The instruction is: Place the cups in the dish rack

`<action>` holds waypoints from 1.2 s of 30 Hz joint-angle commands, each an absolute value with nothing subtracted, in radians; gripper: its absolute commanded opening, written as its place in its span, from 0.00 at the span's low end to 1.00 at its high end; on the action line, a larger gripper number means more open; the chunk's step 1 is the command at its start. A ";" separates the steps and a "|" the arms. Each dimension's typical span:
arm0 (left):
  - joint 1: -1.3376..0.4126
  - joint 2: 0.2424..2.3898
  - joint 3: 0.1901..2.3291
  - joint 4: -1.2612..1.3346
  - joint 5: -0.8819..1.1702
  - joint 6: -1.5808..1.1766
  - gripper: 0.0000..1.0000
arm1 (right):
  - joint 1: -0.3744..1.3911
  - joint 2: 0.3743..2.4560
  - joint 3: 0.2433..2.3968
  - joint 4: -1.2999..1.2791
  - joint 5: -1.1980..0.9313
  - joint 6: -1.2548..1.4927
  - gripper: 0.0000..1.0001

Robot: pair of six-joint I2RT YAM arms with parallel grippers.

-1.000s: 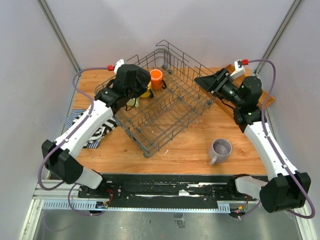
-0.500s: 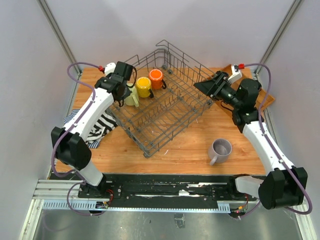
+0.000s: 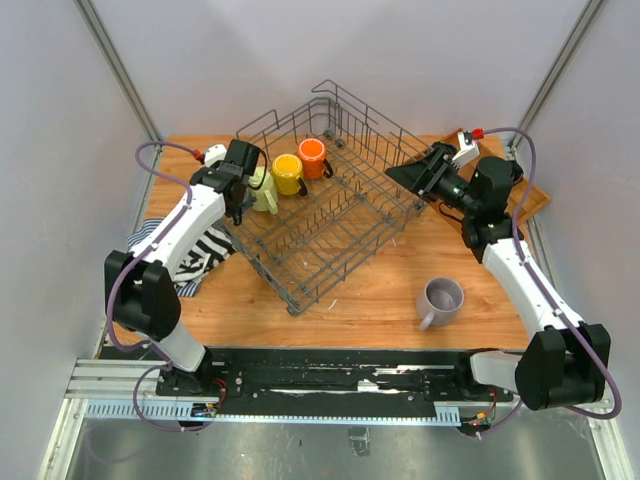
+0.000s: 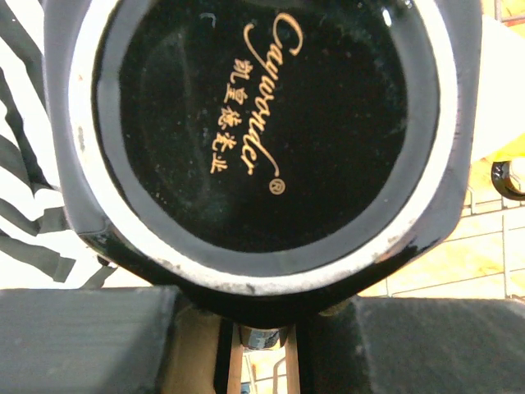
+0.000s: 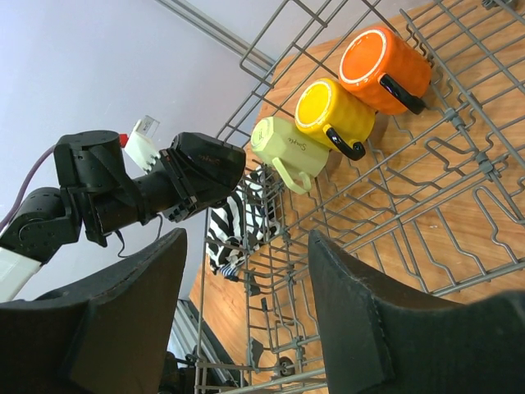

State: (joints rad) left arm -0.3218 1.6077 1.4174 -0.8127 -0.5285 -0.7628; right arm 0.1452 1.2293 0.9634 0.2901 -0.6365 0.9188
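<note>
Dish rack (image 3: 330, 235), mid-counter (image 3: 380, 300): orange mug (image 3: 312, 153), yellow mug (image 3: 287, 171) and cream mug (image 3: 263, 188) in a row along its 11 o'clock side. Lavender mug (image 3: 440, 298) upright on the counter at 4 o'clock. Left end effector (image 4: 262, 328), 10 o'clock, clamped on black mug (image 4: 254, 123). Right end effector (image 5: 246, 238), 2 o'clock, fingers apart.

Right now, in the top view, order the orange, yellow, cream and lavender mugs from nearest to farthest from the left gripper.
1. cream mug, beside the left gripper, at the dish rack's left edge.
2. yellow mug, next in the row.
3. orange mug, row's far end.
4. lavender mug, on the table outside the rack, near right.
</note>
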 commanded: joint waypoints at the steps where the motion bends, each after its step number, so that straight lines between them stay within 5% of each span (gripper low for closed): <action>1: -0.313 1.553 1.421 -0.675 -0.565 -0.751 0.00 | 0.127 1.239 0.956 0.336 -0.659 0.922 0.61; 36: -0.285 1.616 1.273 -0.544 -0.491 -0.773 0.01 | 0.117 1.259 0.941 0.337 -0.672 0.918 0.60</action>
State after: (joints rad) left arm -0.2939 1.6131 1.2613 -0.6388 -0.4583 -0.7666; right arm 0.1371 1.2694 0.9543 0.3096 -0.6548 0.9192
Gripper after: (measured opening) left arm 0.222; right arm 0.604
